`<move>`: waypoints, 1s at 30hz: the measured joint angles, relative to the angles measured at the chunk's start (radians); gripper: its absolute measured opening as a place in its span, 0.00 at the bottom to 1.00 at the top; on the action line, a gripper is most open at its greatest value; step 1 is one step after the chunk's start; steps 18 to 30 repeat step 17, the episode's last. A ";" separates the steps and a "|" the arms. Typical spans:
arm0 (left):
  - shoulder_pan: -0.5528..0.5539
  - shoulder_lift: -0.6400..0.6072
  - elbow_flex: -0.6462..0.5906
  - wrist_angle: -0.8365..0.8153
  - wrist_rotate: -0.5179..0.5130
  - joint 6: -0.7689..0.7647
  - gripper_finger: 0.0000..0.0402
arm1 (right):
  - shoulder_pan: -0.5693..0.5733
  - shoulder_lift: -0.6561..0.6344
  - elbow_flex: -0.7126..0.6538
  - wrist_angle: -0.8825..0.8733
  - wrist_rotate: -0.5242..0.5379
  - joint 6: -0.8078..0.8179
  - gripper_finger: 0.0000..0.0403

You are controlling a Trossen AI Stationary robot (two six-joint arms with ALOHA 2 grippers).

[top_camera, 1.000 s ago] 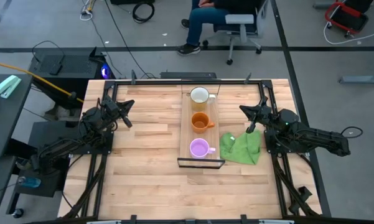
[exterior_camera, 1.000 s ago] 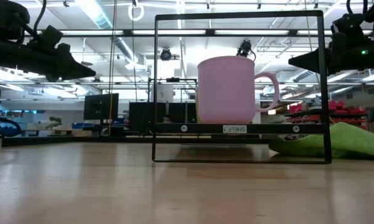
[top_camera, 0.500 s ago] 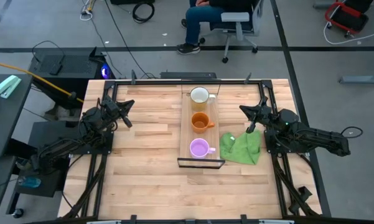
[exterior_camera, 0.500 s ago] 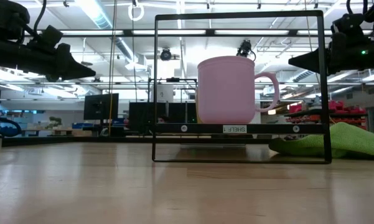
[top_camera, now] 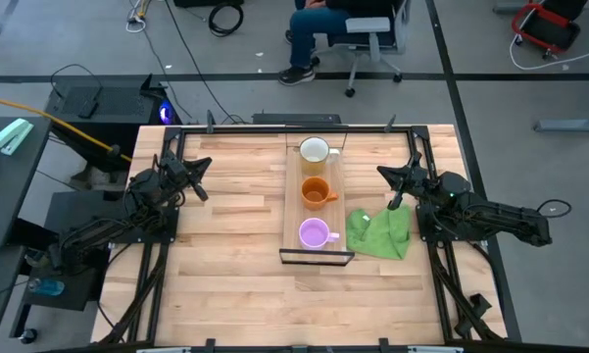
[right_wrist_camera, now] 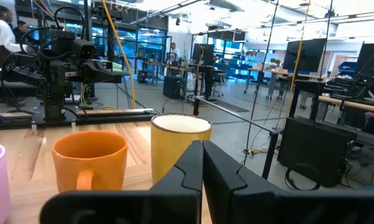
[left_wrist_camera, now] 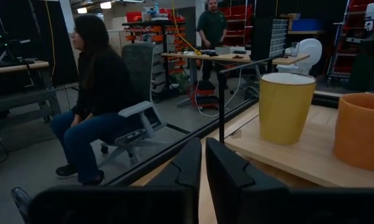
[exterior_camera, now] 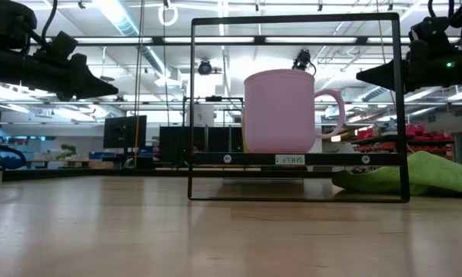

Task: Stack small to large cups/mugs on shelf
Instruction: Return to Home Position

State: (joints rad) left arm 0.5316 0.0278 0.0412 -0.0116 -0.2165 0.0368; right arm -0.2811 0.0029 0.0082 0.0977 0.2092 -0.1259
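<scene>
Left gripper [top_camera: 198, 175]: hanging over the left side of the table [top_camera: 235, 226], well apart from the shelf; fingers pressing together, gripping nothing
Right gripper [top_camera: 384, 175]: hovering over the right side, near the green cloth [top_camera: 379, 233]; fingers likewise closed on nothing
Shelf [top_camera: 293, 211]: lying lengthwise down the middle of the table, black frame at the near end; carrying all three mugs in one row
Purple mug [top_camera: 315, 233]: standing upright nearest the frame; smallest
Orange mug [top_camera: 316, 192]: sitting mid-row, apart from both neighbours
Yellow mug [top_camera: 315, 151]: standing at the far end; largest, white inside
Handles: all pointing toward the right arm's side
Handling (judgement): mugs looking rigid and glazed, so likely slippery and prone to chipping; empty, so probably moderate in weight; not yielding under the fingers
Grip point (judgement): pinching the rim wall, one finger inside and one outside, opposite the handle; handle loops looking too narrow to rely on
Status (judgement): order reading small to large along the shelf; placing appearing finished; arms parking
</scene>
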 joint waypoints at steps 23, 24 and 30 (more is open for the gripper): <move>0.000 0.000 0.000 0.000 0.000 0.000 0.09 | 0.000 0.000 0.000 0.000 0.000 0.000 0.03; 0.000 0.000 0.000 0.000 0.000 0.000 0.09 | 0.000 0.000 0.000 0.000 0.000 0.000 0.03; 0.000 0.000 0.000 0.000 0.000 0.000 0.09 | 0.000 0.000 0.000 0.000 0.000 0.000 0.03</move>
